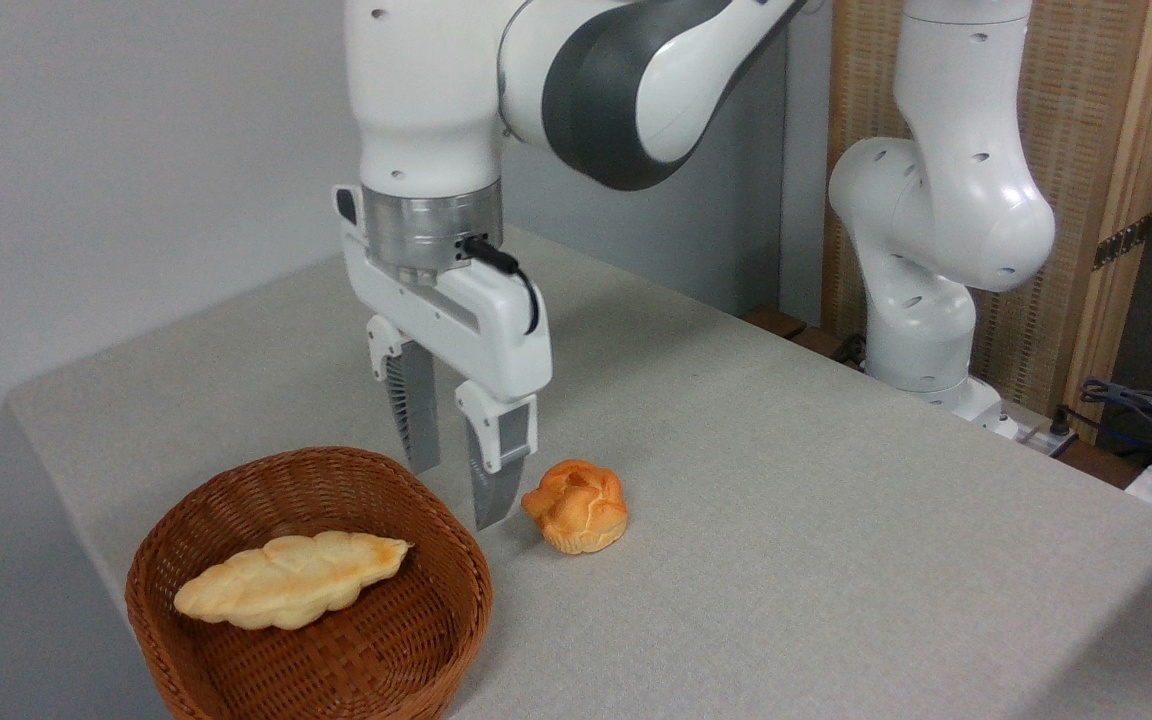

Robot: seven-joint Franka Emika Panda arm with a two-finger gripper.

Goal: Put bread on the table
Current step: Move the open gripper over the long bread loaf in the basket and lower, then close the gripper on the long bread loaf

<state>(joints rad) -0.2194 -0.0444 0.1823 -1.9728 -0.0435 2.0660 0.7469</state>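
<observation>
A: What sits at the left?
B: A brown woven wicker basket holding the long, pale yellow braided loaf, browned tip toward the right.
A: And the pincer?
B: Above the basket's right rim, up and right of the loaf, fingers wide open, holding nothing.
A: Further right?
B: A small round orange-brown bun on the grey-beige cloth surface.

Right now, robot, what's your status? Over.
Gripper open, empty, hovering between basket and bun. Braided loaf lying in basket. Nothing blocking.
</observation>
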